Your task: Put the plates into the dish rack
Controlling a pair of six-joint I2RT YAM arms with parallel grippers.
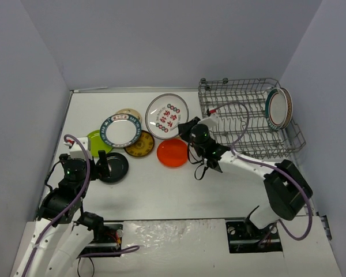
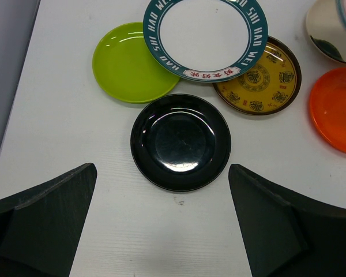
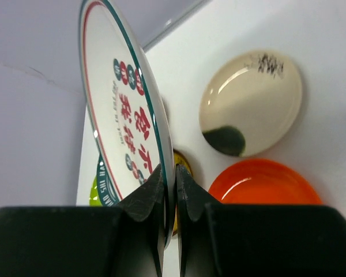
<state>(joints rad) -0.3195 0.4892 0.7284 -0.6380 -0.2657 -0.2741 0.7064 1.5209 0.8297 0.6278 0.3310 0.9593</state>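
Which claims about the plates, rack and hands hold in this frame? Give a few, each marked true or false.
1. The right hand is shut on the rim of the red-lettered plate. True.
2. The left hand grips the black plate. False: it is open above the plate, not touching it.
3. The rack holds nothing. False: plates stand at its right end.
4. The green-rimmed plate overlaps the lime plate. True.
5. The orange plate sits in the rack. False: it lies on the table.
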